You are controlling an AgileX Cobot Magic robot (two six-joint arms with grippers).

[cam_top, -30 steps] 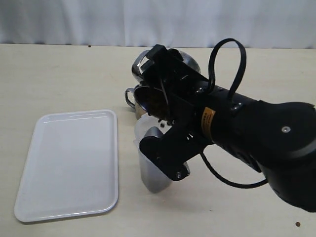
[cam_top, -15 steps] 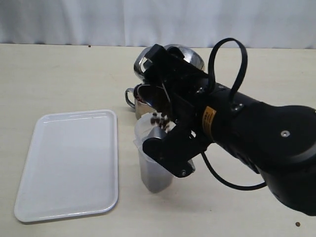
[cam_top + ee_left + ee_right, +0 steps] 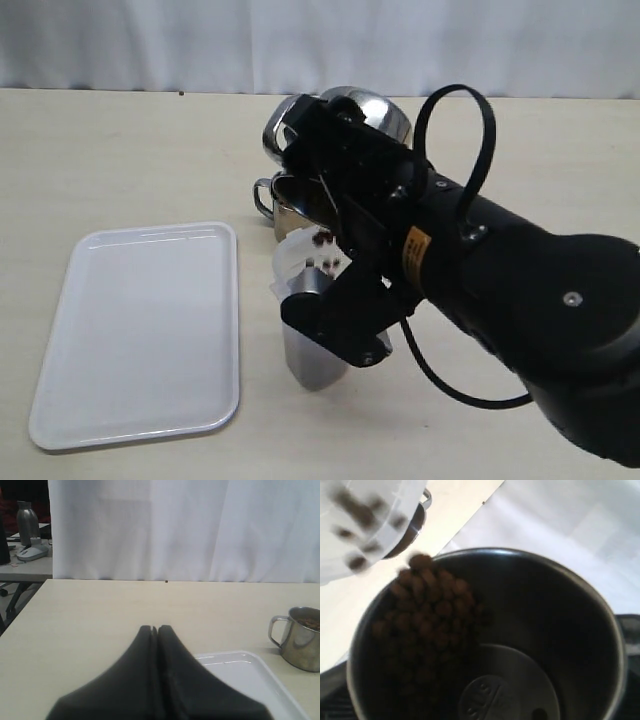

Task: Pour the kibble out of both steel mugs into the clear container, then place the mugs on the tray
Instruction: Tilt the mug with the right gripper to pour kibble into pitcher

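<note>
Right gripper (image 3: 318, 140) is clamped on the tipped mug (image 3: 355, 108) above the clear container (image 3: 305, 365), mid-table toward the near edge, kibble (image 3: 322, 240) dropping in. We'd guess the steel is stiff but slick and light, so a firm pinch on the wall near the rim is the hold, and the tall thin plastic prob tips easily. Left gripper (image 3: 154, 629) is pinched closed on nothing, second mug (image 3: 285, 205) w/ pellets stands just behind the container, tray (image 3: 140, 330) toward the near-left corner of the table (image 3: 120, 150). We can't see how full the container is or where the grip lands on the mug bc the arm covers both.
</note>
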